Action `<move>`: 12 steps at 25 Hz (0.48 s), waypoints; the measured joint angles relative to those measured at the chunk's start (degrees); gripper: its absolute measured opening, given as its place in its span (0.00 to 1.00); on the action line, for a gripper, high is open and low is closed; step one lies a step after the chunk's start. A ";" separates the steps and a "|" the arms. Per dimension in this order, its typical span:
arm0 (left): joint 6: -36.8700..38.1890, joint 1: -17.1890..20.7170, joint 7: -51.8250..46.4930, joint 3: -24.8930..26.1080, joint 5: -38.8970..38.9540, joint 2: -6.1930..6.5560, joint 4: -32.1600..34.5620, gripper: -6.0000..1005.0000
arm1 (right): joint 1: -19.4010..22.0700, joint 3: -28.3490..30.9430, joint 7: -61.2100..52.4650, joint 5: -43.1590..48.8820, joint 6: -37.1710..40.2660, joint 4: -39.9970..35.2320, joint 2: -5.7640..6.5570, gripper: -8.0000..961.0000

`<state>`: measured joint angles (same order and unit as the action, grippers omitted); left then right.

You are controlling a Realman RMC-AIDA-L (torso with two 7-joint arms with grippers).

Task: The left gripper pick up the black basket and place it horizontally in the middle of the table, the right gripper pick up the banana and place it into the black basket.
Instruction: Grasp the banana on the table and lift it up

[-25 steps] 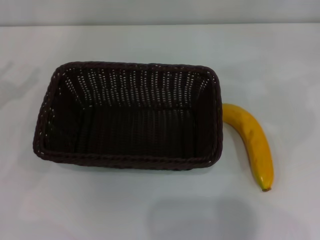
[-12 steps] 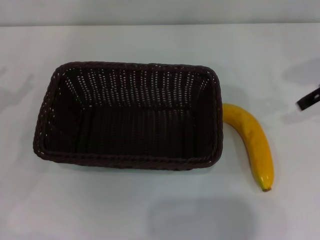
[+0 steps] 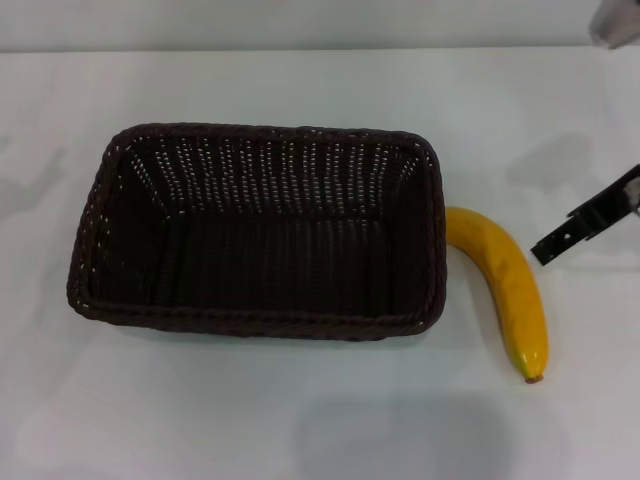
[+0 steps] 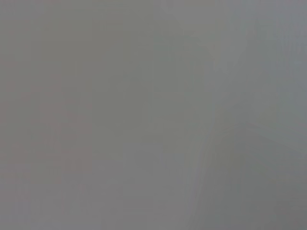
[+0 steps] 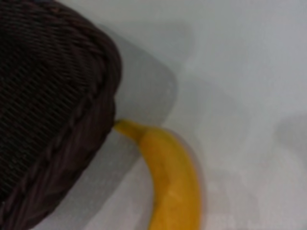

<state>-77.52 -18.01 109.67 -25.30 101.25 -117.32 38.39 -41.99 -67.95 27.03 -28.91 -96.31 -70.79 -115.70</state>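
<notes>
The black basket [image 3: 258,232] lies lengthwise across the middle of the white table [image 3: 300,420], open side up and empty. The banana [image 3: 505,285] lies on the table just right of the basket, its stem end close to the basket's right wall. My right gripper [image 3: 585,225] reaches in from the right edge of the head view, just right of the banana and apart from it. In the right wrist view the basket corner [image 5: 48,105] and the banana [image 5: 172,177] sit side by side. The left gripper is out of view, and the left wrist view shows only plain grey.
A grey blurred part [image 3: 614,20] shows at the top right corner of the head view. The table's far edge [image 3: 300,50] runs along the top, with bare white surface in front of the basket and to its left.
The right gripper has come farther in from the right edge toward the banana. Basket and banana have not moved.
</notes>
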 joint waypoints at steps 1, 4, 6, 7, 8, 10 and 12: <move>-0.02 0.02 0.01 0.01 -0.02 0.00 -0.01 0.89 | 0.08 -1.31 -0.51 -0.24 0.55 0.21 -0.02 0.87; -0.21 0.24 0.02 0.04 -0.18 0.16 -0.03 0.89 | 0.21 -4.51 -1.97 -0.77 2.26 0.59 -0.08 0.86; -0.25 0.32 0.03 0.04 -0.24 0.31 -0.05 0.89 | 0.37 -6.66 -3.02 -1.58 3.55 0.76 -0.11 0.86; -0.27 0.34 0.03 0.06 -0.26 0.41 -0.05 0.89 | 0.47 -7.37 -3.43 -2.04 4.06 0.84 -0.14 0.86; -0.32 0.34 0.04 0.06 -0.26 0.47 -0.06 0.89 | 0.53 -8.05 -3.82 -2.49 4.55 0.90 -0.16 0.86; -0.41 0.35 0.10 0.08 -0.27 0.54 -0.01 0.89 | 0.61 -9.71 -4.86 -2.98 5.56 1.12 -0.20 0.86; -0.41 0.35 0.27 0.06 -0.32 0.57 0.14 0.89 | 0.54 -11.31 -5.69 -3.50 6.34 1.66 -0.23 0.85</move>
<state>-77.93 -17.66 109.94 -25.24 100.93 -116.76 38.53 -41.45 -79.26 21.34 -32.41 -89.97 -69.13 -115.93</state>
